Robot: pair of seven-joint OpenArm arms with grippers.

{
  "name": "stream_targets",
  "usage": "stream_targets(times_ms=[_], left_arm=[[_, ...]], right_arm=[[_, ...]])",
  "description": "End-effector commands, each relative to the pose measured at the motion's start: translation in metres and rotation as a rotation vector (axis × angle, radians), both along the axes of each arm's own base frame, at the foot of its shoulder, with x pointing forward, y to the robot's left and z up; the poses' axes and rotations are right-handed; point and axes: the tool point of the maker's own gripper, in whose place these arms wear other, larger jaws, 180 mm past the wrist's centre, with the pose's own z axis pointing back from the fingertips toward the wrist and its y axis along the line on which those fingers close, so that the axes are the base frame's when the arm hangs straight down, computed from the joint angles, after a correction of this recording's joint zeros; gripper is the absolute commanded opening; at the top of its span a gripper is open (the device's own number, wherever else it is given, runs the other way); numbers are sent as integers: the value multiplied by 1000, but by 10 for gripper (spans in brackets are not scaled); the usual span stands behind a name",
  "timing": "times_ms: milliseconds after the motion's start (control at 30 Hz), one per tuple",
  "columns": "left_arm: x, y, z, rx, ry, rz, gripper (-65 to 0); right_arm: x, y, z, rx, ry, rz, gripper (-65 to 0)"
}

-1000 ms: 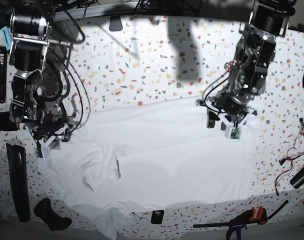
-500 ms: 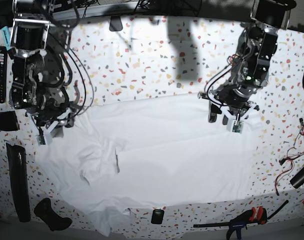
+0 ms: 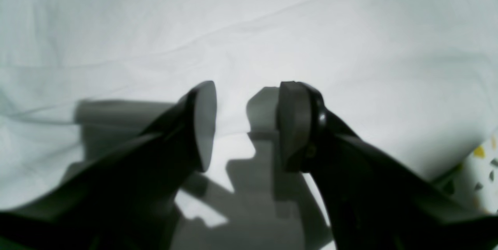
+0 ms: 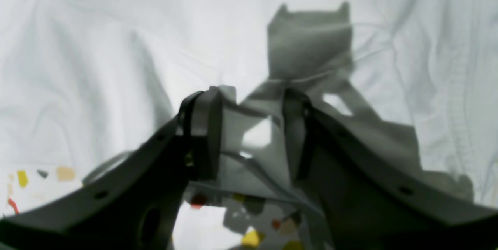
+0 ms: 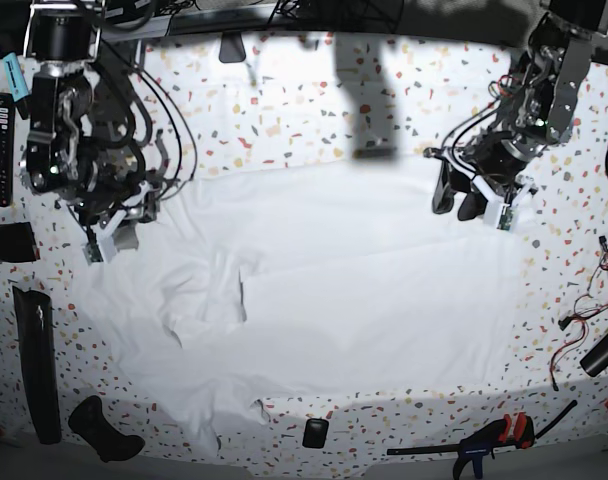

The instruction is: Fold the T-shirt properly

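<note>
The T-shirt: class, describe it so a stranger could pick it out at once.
Look at the speckled white table between the two arms. The T-shirt is the big plain white cloth spread across its middle, rumpled toward the base view's left. Unlike the table, it has no coloured flecks.

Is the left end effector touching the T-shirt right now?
Apart. The left wrist view shows the left end effector open and empty, its sharp shadow falling on the T-shirt beyond, offset from the fingertips.

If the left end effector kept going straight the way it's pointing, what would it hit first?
Most likely the T-shirt: the left end effector stands open above white cloth with nothing between, though the gap is hard to judge.
</note>
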Motion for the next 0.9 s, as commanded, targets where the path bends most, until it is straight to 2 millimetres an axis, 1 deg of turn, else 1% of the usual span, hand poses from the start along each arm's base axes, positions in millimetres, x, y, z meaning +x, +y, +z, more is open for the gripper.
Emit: stream_targets(times_ms=[0, 100, 200, 333, 467, 633, 767, 867], left_arm=[[-63, 32, -54, 167, 300, 1, -388], [-70, 37, -56, 166, 315, 16, -388], [-80, 38, -56, 161, 325, 15, -388], [-93, 35, -42, 136, 300, 7, -390], [-106, 43, -33, 142, 293, 32, -390], [-120, 59, -35, 154, 316, 75, -390], [-136, 58, -39, 151, 348, 65, -390], [-149, 54, -41, 143, 370, 44, -390]], right_arm=[[-5, 0, 2, -11, 3, 14, -400], [-24, 4, -2, -22, 19, 35, -400], [-37, 10, 2, -34, 14, 61, -400], [-51, 18, 10, -57, 12, 96, -400], [-66, 24, 15, -81, 24, 127, -400], [-94, 31, 15, -95, 60, 160, -400], [-115, 34, 12, -104, 101, 178, -400], [-124, 36, 11, -103, 114, 185, -400]])
